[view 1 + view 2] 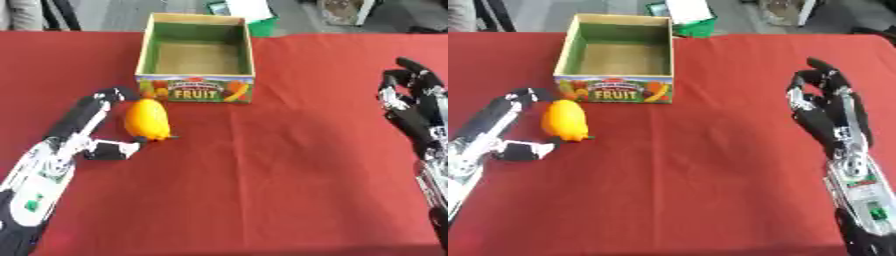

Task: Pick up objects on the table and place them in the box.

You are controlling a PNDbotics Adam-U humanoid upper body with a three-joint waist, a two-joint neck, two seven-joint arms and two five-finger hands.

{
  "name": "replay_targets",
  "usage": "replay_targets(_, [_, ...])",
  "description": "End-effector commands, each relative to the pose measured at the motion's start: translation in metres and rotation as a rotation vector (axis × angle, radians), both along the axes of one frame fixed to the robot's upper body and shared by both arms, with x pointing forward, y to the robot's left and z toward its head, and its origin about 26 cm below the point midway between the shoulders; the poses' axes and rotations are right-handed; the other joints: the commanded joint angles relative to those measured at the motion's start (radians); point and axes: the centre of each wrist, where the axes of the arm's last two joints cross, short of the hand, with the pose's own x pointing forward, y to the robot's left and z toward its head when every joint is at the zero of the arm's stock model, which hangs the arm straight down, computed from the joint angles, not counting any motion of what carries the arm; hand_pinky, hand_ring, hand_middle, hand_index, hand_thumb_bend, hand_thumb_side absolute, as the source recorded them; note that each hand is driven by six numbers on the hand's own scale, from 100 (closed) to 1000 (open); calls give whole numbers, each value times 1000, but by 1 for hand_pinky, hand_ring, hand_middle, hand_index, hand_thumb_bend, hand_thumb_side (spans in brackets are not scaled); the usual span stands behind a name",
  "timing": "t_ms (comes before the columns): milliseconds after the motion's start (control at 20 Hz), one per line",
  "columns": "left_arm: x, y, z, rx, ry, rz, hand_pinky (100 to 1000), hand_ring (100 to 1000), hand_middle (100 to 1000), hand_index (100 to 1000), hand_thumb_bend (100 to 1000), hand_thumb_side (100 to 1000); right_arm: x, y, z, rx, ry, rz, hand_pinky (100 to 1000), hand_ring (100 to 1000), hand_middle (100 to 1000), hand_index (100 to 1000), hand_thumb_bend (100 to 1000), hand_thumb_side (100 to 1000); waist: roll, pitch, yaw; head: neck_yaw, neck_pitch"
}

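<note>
An orange-yellow fruit [147, 119] lies on the red tablecloth, just in front of the left corner of the box [196, 88]. The box is open-topped cardboard with a green inside, a "FRUIT" label on its front, and nothing visible in it. My left hand [83, 130] lies open around the fruit: its bent fingers reach to the fruit's far side and the thumb [112, 150] points in below it. My right hand [826, 107] hovers open at the right side of the table, fingers pointing away, holding nothing.
The red tablecloth [289, 165] covers the whole table. Beyond the far edge, behind the box, sits a green and white object [251, 15]. Grey floor and some furniture legs show at the top.
</note>
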Motion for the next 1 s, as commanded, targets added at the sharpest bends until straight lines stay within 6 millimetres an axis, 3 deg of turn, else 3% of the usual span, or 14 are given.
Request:
replay_targets(50, [5, -5, 3, 19, -43, 8, 780, 866, 765, 740, 392, 100, 1, -1, 7, -12, -20, 8, 621, 824, 678, 860, 100, 250, 0, -12, -4, 4, 1])
replay_targets(250, [9, -10, 0, -1, -65, 28, 758, 814, 673, 543, 198, 100, 1, -1, 7, -11, -20, 8, 622, 824, 678, 860, 100, 251, 0, -11, -5, 5, 1])
replay_targets(400, [10, -10, 5, -52, -103, 53, 749, 791, 618, 452, 100, 100, 1, -1, 7, -10, -19, 8, 622, 824, 678, 860, 100, 252, 0, -12, -5, 4, 1])
replay_targets(500, [9, -10, 13, -104, -132, 64, 749, 782, 606, 392, 100, 154, 1, -1, 7, -10, -19, 7, 622, 824, 678, 860, 100, 252, 1, -13, -6, 3, 1])
replay_targets(650, [4, -12, 38, -180, -192, 39, 746, 774, 606, 362, 100, 164, 1, -2, 6, -11, -17, 5, 622, 824, 677, 860, 100, 252, 2, -14, -7, 4, 2])
replay_targets(850, [-2, -16, 89, -236, -289, -18, 731, 749, 596, 365, 100, 134, 1, -1, 6, -11, -15, 10, 622, 824, 677, 860, 100, 252, 4, -19, -10, 8, 3])
replay_targets(1000, [4, -21, 116, -229, -326, -30, 718, 735, 590, 372, 100, 111, 2, 1, 5, -10, -10, 21, 622, 825, 677, 860, 100, 253, 6, -23, -23, 17, 0])
